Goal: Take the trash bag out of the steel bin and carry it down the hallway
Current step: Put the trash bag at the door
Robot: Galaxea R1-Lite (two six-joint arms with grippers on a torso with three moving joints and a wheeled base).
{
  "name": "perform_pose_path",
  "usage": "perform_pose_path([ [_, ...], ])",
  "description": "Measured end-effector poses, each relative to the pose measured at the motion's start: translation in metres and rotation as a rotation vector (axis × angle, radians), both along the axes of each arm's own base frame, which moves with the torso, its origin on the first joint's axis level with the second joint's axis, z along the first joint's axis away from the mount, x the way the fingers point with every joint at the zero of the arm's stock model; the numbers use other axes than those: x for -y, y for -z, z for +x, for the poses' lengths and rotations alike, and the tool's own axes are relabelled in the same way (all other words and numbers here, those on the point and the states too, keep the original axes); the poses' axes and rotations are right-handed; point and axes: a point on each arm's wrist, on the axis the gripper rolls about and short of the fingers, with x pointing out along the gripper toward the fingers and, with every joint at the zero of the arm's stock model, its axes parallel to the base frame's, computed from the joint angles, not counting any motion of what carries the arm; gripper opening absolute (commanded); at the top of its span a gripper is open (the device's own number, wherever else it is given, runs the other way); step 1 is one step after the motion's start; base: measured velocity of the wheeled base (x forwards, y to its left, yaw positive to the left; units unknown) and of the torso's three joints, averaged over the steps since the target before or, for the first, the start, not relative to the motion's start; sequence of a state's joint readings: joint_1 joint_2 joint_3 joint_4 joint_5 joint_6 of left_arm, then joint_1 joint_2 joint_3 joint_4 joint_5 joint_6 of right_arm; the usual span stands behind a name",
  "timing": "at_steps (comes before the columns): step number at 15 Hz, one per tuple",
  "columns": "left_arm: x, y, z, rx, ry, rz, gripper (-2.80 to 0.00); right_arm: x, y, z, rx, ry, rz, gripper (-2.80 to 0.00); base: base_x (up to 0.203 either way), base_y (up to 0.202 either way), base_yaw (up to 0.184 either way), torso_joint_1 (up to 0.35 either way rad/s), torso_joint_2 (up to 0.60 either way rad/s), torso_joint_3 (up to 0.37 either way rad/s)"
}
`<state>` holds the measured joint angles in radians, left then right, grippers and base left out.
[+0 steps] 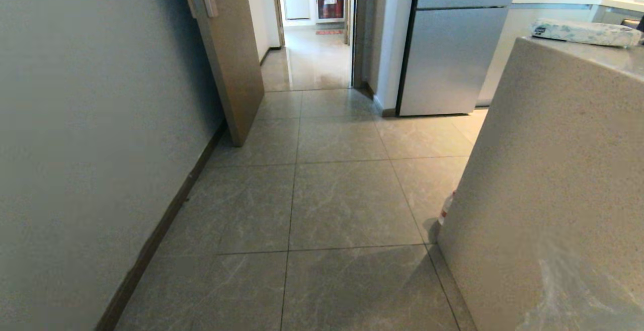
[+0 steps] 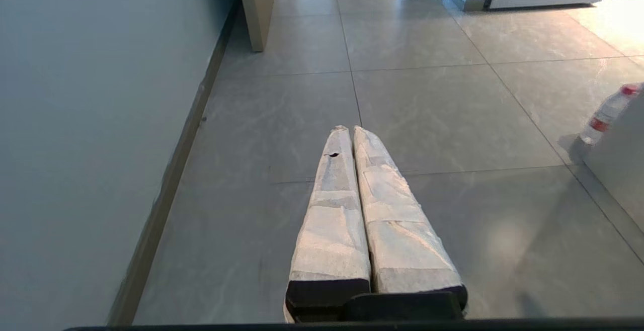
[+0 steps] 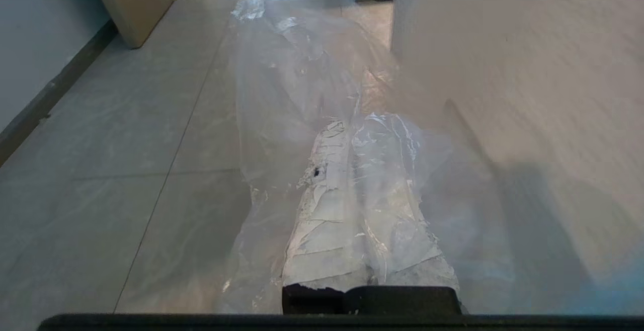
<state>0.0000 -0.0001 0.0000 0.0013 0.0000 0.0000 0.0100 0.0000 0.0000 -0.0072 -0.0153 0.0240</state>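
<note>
The trash bag (image 3: 302, 69), thin clear crinkly plastic, drapes over and ahead of my right gripper (image 3: 347, 122). The gripper's taped fingers are pressed together, shut on a fold of the film. A pale sheen of the trash bag (image 1: 568, 291) shows low at the right in the head view. My left gripper (image 2: 351, 129) hangs shut and empty above the hallway floor (image 2: 427, 114). The hallway (image 1: 342, 205), with glossy grey tiles, runs ahead to an open doorway. The steel bin is out of view. Neither arm shows in the head view.
A white wall (image 1: 90, 119) with a dark baseboard lines the left, with an open brown door (image 1: 234, 59) further on. A speckled counter block (image 1: 553, 170) stands close on the right, a red-capped bottle (image 2: 604, 114) at its foot. A steel fridge (image 1: 453, 44) stands beyond.
</note>
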Motion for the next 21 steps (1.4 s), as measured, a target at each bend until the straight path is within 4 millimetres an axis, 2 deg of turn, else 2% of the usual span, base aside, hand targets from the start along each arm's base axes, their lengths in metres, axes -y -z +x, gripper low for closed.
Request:
perform_pose_path([
  [21, 0.0000, 0.0001, 0.0000, 0.000, 0.000, 0.000, -2.80, 0.0000, 0.0000, 0.0000, 0.000, 0.000, 0.000, -2.80, 0.191, 0.000, 0.001, 0.002, 0.00, 0.003],
])
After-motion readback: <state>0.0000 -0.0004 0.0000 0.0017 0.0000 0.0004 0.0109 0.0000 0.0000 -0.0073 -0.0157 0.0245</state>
